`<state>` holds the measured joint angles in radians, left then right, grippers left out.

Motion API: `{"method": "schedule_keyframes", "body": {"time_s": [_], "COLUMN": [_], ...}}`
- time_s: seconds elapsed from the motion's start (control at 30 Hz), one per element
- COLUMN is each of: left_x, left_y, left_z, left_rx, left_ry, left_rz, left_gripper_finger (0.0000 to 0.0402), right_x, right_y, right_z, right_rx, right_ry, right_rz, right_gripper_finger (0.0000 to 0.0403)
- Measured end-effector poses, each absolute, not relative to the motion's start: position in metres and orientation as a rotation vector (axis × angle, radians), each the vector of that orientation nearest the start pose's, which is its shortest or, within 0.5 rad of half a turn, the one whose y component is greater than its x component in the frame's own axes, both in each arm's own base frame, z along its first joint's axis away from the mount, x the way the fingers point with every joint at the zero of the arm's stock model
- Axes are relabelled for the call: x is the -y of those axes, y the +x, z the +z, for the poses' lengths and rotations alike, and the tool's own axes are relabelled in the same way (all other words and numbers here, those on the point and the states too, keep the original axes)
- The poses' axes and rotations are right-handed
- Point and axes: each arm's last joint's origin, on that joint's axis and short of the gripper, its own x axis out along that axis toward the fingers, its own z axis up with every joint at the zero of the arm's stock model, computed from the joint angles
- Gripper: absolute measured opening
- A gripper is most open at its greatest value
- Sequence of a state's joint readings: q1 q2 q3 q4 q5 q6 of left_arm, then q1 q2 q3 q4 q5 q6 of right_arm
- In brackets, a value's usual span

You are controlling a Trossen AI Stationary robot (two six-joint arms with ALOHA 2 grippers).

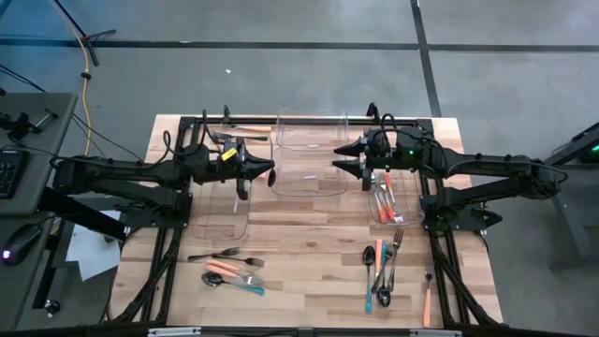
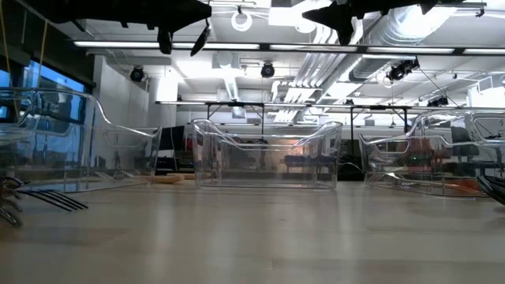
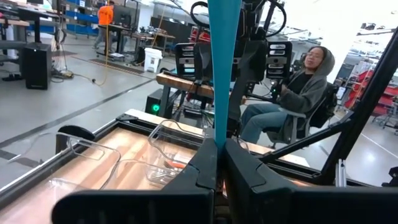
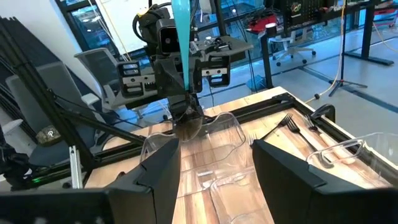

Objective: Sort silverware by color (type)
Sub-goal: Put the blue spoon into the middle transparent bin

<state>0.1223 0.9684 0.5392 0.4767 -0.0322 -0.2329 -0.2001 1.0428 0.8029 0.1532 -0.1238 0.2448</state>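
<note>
A teal-handled spoon [image 3: 224, 68] is pinched upright between the pressed-together fingers of the left gripper [image 1: 265, 172], which hangs above the table between the left bin [image 1: 225, 201] and the middle bin [image 1: 309, 164]; in the right wrist view its bowl [image 4: 186, 127] points down over the middle bin. The right gripper [image 1: 339, 157] hovers at the middle bin's other side, facing the left one, its fingers spread and holding nothing. The right bin [image 1: 393, 201] holds a few pieces with orange handles [image 1: 386, 183] and at least one fork [image 1: 397, 217]. The rest of the silverware lies on the wooden table [image 1: 309, 253] toward its near edge — one cluster [image 1: 229, 270] on the left with black forks, orange handles and a teal piece, and a second cluster [image 1: 382, 267] on the right with black spoons, a fork and a teal handle. A single orange-handled piece [image 1: 427, 298] lies apart near the right rail, and another orange handle [image 1: 245, 128] rests along the far edge. In the left wrist view a person [image 3: 292, 93] in a grey hooded top sits beyond the table.
</note>
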Motion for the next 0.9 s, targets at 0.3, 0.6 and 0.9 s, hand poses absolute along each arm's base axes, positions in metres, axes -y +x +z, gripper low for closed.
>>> {"method": "schedule_keyframes", "body": {"time_s": [0.3, 0.6, 0.9], "left_x": [-0.034, -0.051, -0.059], "left_y": [0.219, 0.264, 0.299], "left_z": [0.274, 0.27, 0.265], "left_rx": [0.043, -0.045, -0.052], "left_ry": [-0.231, -0.198, -0.184], "left_rz": [0.194, 0.224, 0.239], "left_gripper_finger": [0.0, 0.0, 0.0], "right_x": [0.046, 0.055, 0.062], "right_y": [0.243, 0.284, 0.303], "right_z": [0.326, 0.299, 0.279], "right_rx": [0.019, 0.068, 0.093], "right_ry": [0.273, 0.282, 0.369], "right_rz": [-0.105, -0.112, -0.216], "right_gripper_finger": [0.0185, 0.0185, 0.0185]}}
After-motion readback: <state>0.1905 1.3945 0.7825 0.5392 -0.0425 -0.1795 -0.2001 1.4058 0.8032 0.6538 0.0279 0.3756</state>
